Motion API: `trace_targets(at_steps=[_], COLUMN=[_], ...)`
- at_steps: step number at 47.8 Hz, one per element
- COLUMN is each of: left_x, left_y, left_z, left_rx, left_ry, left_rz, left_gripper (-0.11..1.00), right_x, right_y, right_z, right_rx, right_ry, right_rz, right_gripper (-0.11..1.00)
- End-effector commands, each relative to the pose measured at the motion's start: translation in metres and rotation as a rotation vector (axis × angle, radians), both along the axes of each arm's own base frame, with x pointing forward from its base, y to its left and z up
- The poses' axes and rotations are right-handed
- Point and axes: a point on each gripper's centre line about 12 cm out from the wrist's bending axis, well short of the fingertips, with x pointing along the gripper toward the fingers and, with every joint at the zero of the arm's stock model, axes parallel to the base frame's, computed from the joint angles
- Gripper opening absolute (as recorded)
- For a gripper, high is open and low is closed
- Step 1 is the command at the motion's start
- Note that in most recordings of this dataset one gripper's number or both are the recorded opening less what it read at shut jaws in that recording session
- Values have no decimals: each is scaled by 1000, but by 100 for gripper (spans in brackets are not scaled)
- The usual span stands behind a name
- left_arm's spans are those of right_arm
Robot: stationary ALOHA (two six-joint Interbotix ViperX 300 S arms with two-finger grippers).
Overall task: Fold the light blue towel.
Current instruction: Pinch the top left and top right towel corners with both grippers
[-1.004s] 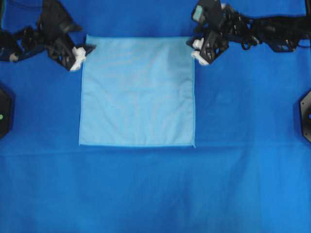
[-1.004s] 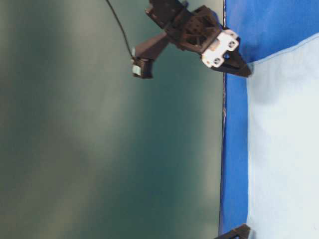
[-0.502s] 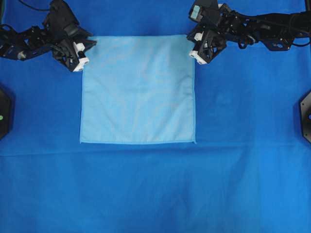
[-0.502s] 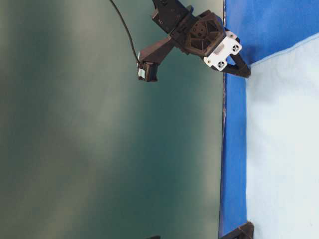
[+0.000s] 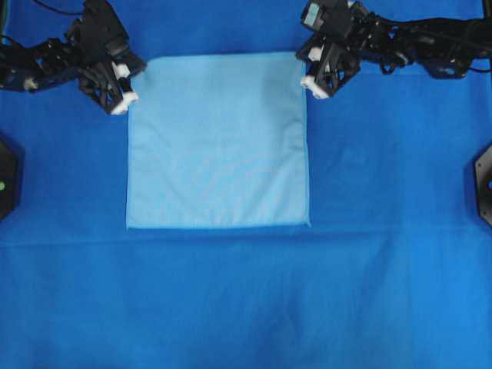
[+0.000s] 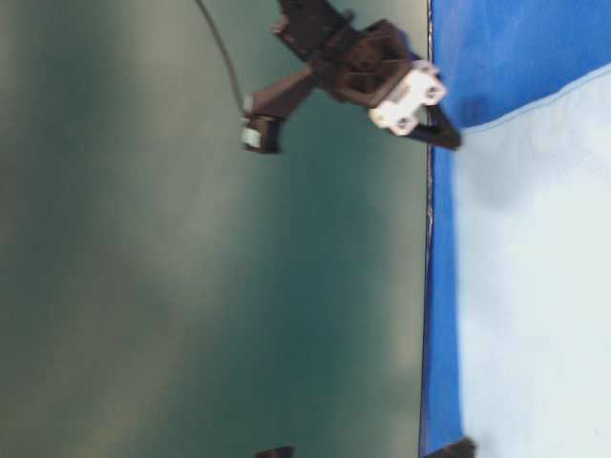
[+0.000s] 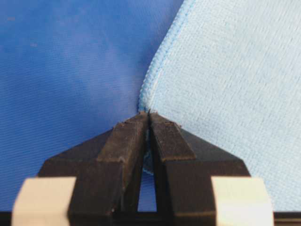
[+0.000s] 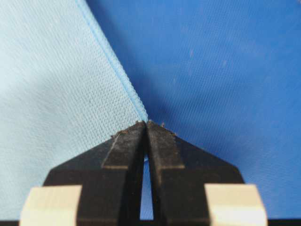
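The light blue towel (image 5: 217,142) lies spread flat and square on the table. My left gripper (image 5: 135,80) is shut on its far left corner. In the left wrist view the black fingertips (image 7: 148,114) meet on the hem, and the towel (image 7: 225,70) spreads away to the right. My right gripper (image 5: 302,68) is shut on the far right corner. In the right wrist view its tips (image 8: 146,123) pinch the stitched edge, with the towel (image 8: 56,94) stretching off to the left. Seen from table level, the towel (image 6: 535,286) looks slightly raised near the pinched corner.
A deep royal-blue covering (image 5: 246,307) spans the whole table. Black arm bases sit at the left edge (image 5: 6,181) and the right edge (image 5: 484,181). A dull green wall (image 6: 191,286) fills the left of the table-level view.
Both grippers went from open to shut on the towel's far corners. The whole towel has stayed in about the same place on the table.
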Motion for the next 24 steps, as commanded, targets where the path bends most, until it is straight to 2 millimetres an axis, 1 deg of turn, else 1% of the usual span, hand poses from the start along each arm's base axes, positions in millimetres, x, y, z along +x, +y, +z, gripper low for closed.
trace_targets(at_steps=[1, 3, 7, 17, 24], left_x=[1, 0, -2, -2, 4], left_y=[1, -1, -3, -13, -28], left_z=[21, 27, 31, 29, 30], left_rx=[35, 46, 55, 50, 48], left_ry=[-50, -65, -72, -68, -71], left_rz=[2, 1, -4, -32, -83], left_gripper=[2, 2, 2, 2, 2], right_x=[1, 1, 2, 7, 11], right_y=[1, 2, 6, 15, 30], right_z=[25, 27, 29, 28, 27], right_rx=[-33, -34, -35, -25, -10], right_ry=[-48, -53, -56, -57, -47], right_rz=[4, 6, 15, 33, 66], right_gripper=[1, 1, 1, 1, 1])
